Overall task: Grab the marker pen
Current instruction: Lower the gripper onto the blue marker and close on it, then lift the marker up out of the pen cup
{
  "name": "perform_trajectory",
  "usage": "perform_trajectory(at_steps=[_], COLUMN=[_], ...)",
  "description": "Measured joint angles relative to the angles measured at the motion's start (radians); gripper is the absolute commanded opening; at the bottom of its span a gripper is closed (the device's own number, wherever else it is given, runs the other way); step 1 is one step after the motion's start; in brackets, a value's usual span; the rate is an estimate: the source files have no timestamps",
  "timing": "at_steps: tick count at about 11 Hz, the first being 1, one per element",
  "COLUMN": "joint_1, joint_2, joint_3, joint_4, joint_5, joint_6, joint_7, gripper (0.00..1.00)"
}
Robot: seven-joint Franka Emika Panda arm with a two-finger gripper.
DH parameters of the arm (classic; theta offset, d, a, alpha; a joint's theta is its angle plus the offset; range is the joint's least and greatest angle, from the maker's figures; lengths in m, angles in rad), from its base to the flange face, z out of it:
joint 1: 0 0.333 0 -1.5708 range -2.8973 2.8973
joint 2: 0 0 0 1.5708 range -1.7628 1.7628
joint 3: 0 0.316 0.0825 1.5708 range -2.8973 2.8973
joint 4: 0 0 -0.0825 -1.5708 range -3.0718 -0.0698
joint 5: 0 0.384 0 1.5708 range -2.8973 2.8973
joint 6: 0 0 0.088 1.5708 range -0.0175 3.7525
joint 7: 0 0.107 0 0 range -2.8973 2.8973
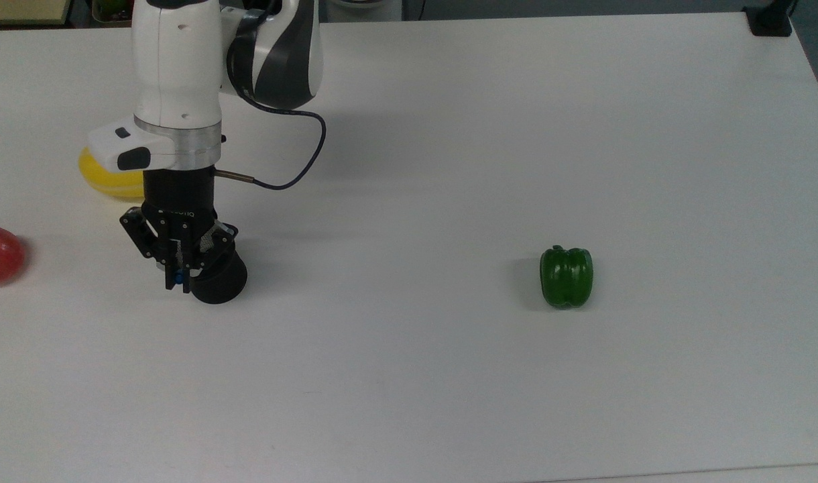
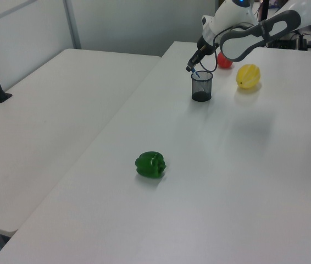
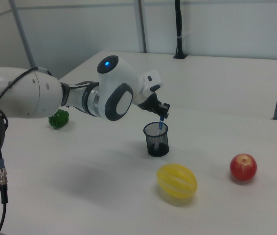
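Black mesh hides most of the marker (image 3: 160, 125), which stands tilted in the cup (image 3: 156, 139) with only its blue upper end clear above the rim in the right view; in the top view just a small blue bit (image 1: 179, 274) peeks out between the fingertips, and the white barrel cannot be made out. The gripper (image 1: 178, 280) is clenched on that blue end, its two fingers drawn close together over the cup's (image 1: 216, 278) rim on the top view's left side. In the left view the gripper (image 2: 191, 66) sits just above the cup (image 2: 201, 86), and a thin blue streak (image 2: 196, 73) shows the marker leaning toward it. The arm (image 1: 178, 87) covers part of the yellow fruit (image 1: 100, 176) in the top view, and the red apple (image 1: 0, 253) is cut off by the top view's left edge. The cup holds nothing else that can be seen. The table (image 1: 449, 376) is white and wide, with much bare surface between the cup and the green pepper (image 1: 566, 276), which lies well apart toward the top view's right. In the right view the yellow fruit (image 3: 176, 180) and apple (image 3: 242, 167) lie near the cup, on the side nearer the camera.
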Motion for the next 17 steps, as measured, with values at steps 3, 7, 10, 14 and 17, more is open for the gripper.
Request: perform_trajectory(at_steps=[3,7,10,14,17], joint_1=[0.0,0.002,0.002,0.064,0.159], joint_2=[-0.025,-0.123,-0.174,-0.23,-0.306], joint_3=[0.0,0.0,0.002,0.022,0.026], joint_4=[0.014,0.019,0.017,0.019,0.019], joint_5=[0.0,0.008,0.012,0.012,0.012], joint_6=[0.0,0.0,-0.002,-0.264,-0.592], joint_7=[0.001,0.004,0.007,0.021,0.033], gripper=[0.05,0.05,0.05,0.05,0.05])
